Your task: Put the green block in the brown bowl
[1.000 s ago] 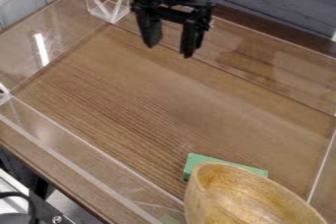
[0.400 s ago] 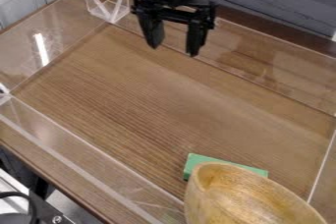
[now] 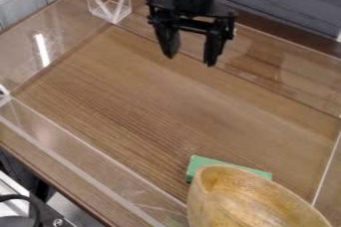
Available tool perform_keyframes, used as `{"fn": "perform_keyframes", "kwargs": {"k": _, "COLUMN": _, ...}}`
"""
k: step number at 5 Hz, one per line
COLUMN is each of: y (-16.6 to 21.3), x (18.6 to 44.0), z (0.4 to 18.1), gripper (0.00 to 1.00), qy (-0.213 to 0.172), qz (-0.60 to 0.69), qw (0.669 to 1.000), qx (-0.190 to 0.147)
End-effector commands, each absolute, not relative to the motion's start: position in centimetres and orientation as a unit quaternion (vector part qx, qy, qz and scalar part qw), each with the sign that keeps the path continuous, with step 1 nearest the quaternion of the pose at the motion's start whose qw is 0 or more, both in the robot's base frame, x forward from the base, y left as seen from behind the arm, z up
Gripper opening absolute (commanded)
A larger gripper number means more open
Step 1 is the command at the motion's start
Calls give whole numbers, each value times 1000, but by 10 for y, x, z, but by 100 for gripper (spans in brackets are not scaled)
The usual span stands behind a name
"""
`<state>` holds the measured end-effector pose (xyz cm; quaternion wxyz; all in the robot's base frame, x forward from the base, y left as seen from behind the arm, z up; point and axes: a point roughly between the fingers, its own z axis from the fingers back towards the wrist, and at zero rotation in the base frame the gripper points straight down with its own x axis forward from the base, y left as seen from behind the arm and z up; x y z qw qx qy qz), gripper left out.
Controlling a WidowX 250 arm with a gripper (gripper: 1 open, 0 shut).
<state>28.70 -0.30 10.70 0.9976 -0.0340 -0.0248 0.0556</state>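
1. Pincer (image 3: 190, 60) apart, above far surface (image 3: 120, 97); nothing held.
2. Green block (image 3: 229, 165) just beside brown bowl (image 3: 250, 203), partly hidden by rim; approach from the exposed side; avoid nudging the bowl.

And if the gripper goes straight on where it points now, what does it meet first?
Probably the bare wooden tabletop below the gripper; nothing shows between them, though depth is hard to judge from this one view.
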Motion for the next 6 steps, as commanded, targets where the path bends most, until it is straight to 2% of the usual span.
{"fn": "perform_keyframes", "kwargs": {"k": 1, "y": -2, "x": 295, "z": 112, "gripper": 100, "qy": -49, "qz": 60, "qw": 996, "qx": -35}}
{"fn": "perform_keyframes", "kwargs": {"k": 6, "y": 14, "x": 302, "z": 114, "gripper": 100, "qy": -64, "qz": 62, "qw": 995, "qx": -39}}
